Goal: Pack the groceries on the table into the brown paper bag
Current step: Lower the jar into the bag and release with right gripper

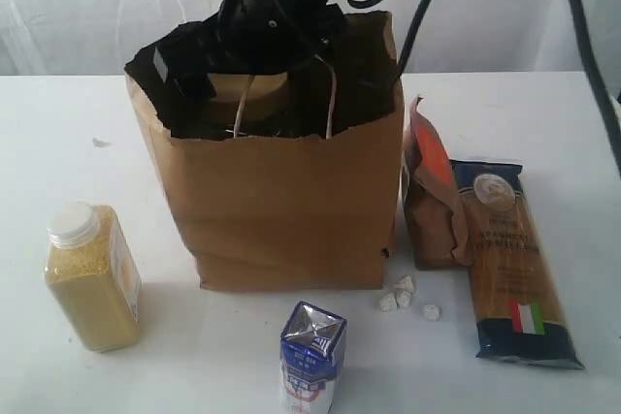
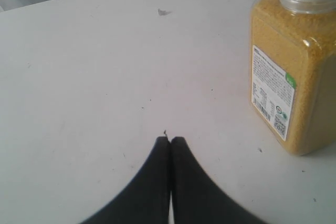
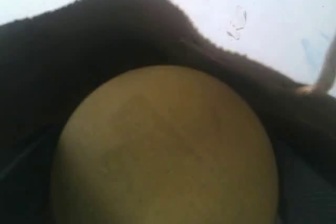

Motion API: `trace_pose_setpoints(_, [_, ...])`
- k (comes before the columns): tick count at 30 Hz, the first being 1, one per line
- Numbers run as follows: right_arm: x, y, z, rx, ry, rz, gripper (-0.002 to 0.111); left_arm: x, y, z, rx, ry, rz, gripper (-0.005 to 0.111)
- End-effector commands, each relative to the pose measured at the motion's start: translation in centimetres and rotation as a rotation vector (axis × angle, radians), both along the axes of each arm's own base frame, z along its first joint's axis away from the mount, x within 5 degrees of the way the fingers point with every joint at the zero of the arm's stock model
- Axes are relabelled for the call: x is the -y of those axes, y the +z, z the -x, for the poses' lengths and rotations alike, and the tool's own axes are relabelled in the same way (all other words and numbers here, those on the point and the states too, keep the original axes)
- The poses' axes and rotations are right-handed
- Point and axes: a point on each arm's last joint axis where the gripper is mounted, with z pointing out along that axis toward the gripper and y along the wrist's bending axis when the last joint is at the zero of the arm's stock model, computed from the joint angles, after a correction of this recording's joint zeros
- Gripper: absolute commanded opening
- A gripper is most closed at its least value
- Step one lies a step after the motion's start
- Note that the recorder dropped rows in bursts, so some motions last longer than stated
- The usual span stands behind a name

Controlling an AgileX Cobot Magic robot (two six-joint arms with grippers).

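The brown paper bag stands upright mid-table. My right gripper reaches down into its mouth, shut on the tan-lidded wide jar. The jar's lid fills the right wrist view and hides the fingers. On the table stand the yellow-grain bottle, the blue-white carton, the brown pouch and the spaghetti pack. My left gripper is shut and empty over bare table, apart from the bottle. It does not show in the exterior view.
A few small white lumps lie on the table by the bag's front right corner. Black cables hang over the bag's right side. The pouch leans against the bag, with the spaghetti pack lying flat beside it.
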Motion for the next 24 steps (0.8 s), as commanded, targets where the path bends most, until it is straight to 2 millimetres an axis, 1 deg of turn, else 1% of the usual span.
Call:
trace_pose_setpoints(1, [-0.1,-0.8,-0.6,-0.011,-0.001,-0.006,0.0,0.0,-0.1,0.0,0.001,0.004,0.011,0.0])
trace_pose_setpoints(8, [-0.2,-1.6,-0.7,-0.043,-0.001,0.023,0.0,0.0,-0.1,0.0,0.001,0.004,0.011,0.0])
trace_pose_setpoints(16, [-0.4,-4.0,-0.8,-0.149,0.005,0.096,0.0,0.0,-0.1,0.0,0.001,0.004,0.011,0.0])
trace_pose_setpoints(22, [-0.5,-4.1,-0.9,-0.145,0.007,0.09,0.0,0.0,-0.1,0.0,0.001,0.004,0.011,0.0])
trace_pose_setpoints(23, [-0.5,-4.1,-0.9,-0.149,0.005,0.094,0.004,0.0,-0.1,0.0,0.001,0.004,0.011,0.0])
trace_pose_setpoints(24, [-0.4,-4.2,-0.9,-0.144,0.022,0.105,0.018,0.0,-0.1,0.0,0.001,0.004,0.011,0.0])
